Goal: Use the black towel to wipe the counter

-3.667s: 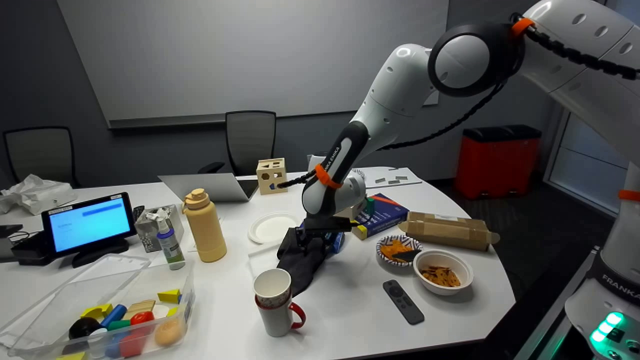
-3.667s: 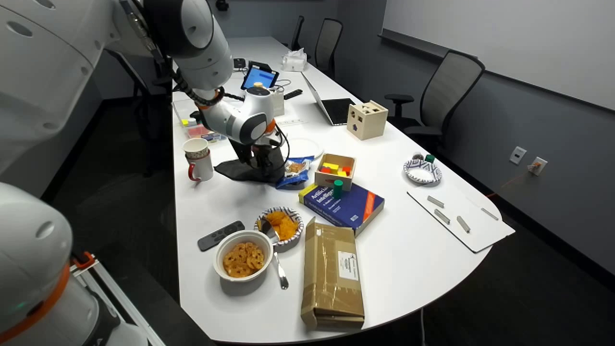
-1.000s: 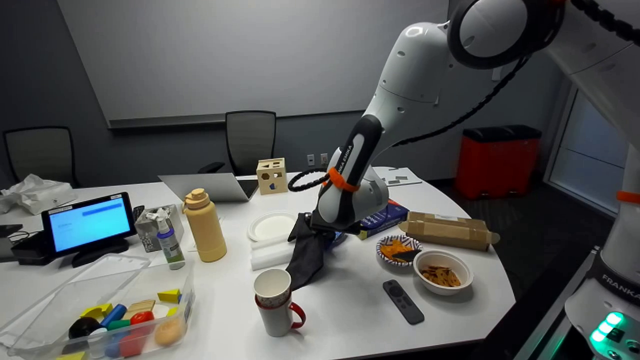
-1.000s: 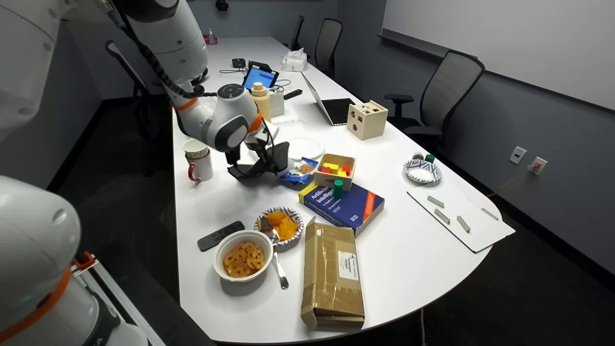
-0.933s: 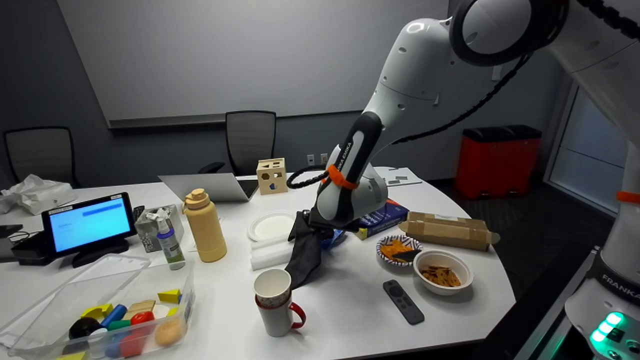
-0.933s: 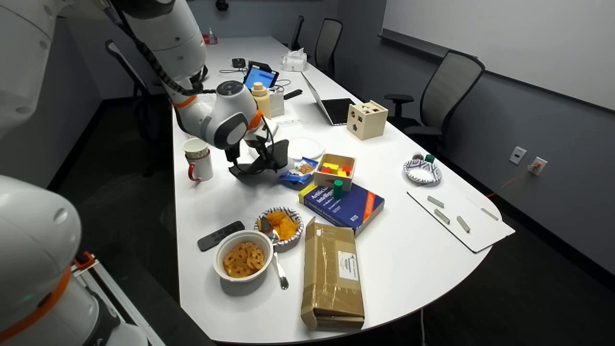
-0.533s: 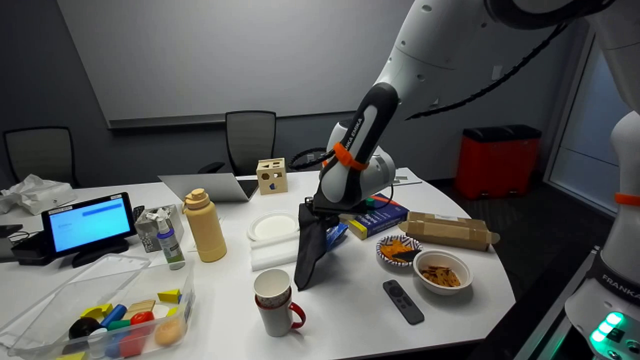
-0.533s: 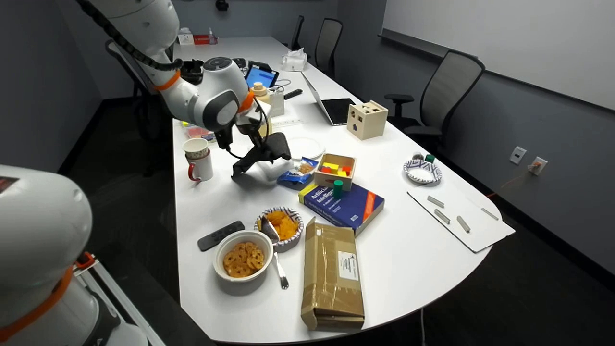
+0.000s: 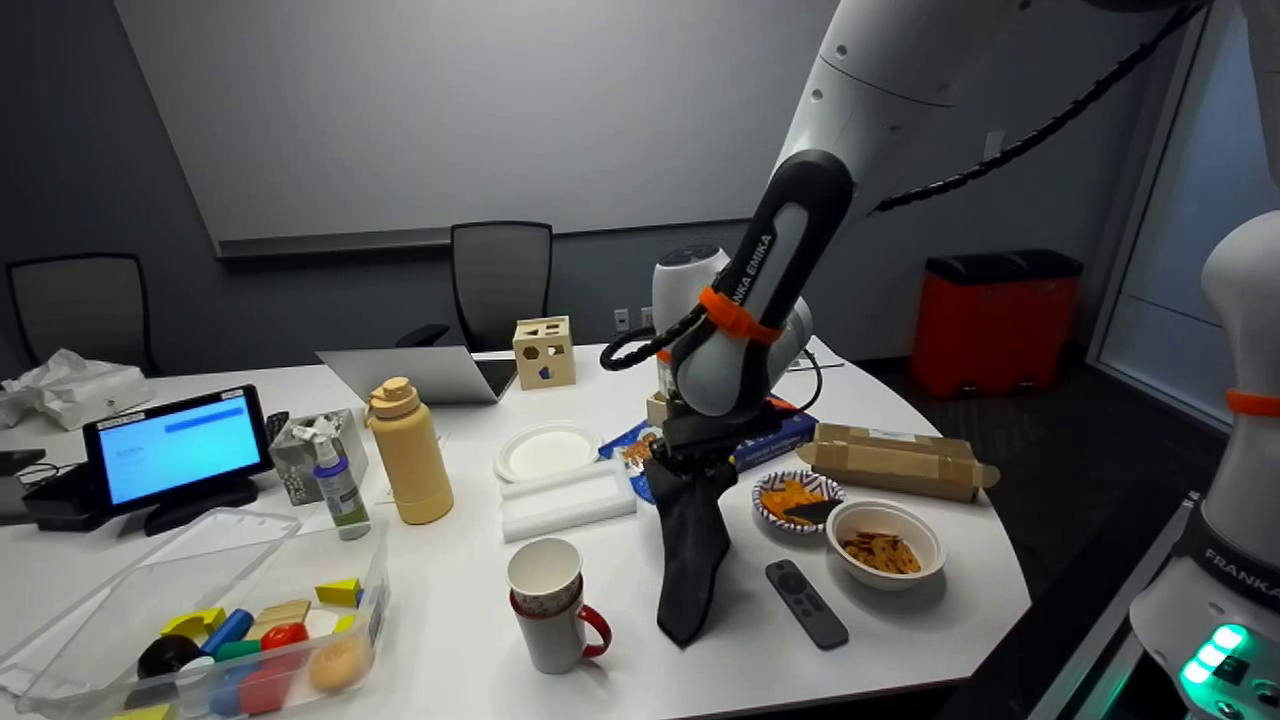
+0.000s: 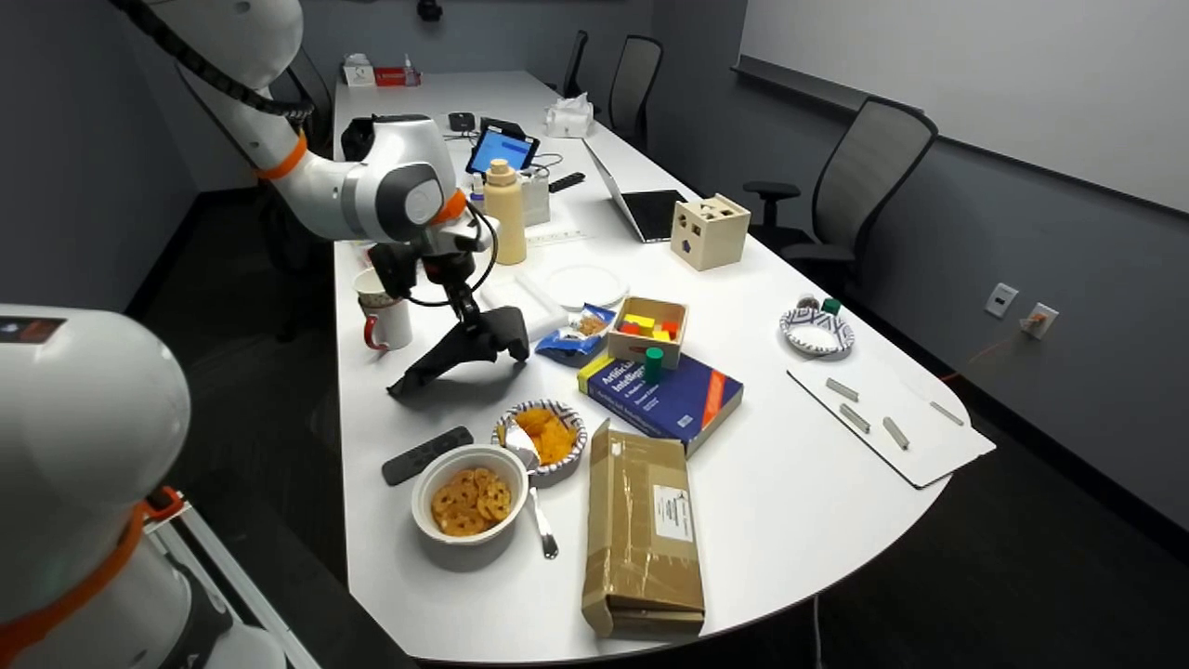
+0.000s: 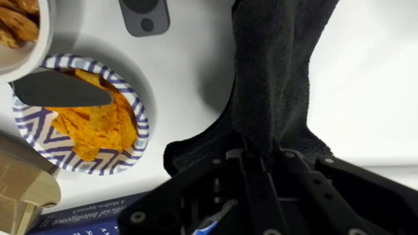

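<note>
The black towel [image 9: 690, 565] hangs in folds from my gripper [image 9: 695, 460] in both exterior views, its long end trailing towards the near edge of the white counter [image 9: 450, 630]. In the wrist view, the jaws are pinched together on the towel [image 11: 271, 71], and cloth covers the fingertips of the gripper [image 11: 264, 147]. A shorter flap spreads to each side of the fingers. In an exterior view the towel [image 10: 469, 344] slopes down from the gripper [image 10: 472, 316]; whether its lowest end touches the counter, I cannot tell.
Close by are a remote [image 9: 807, 604], a patterned chip bowl [image 10: 578, 444], a white bowl [image 10: 427, 520], a blue snack bag [image 10: 568, 344] and stacked cups [image 9: 550, 640]. A white foam tray [image 9: 570, 500], a book [image 10: 687, 400] and a cardboard box [image 10: 641, 548] lie around them.
My gripper has carried the towel away from the foam tray and snack bag, towards the remote and the bowls. The tray and bag show more fully now. The grip has closed.
</note>
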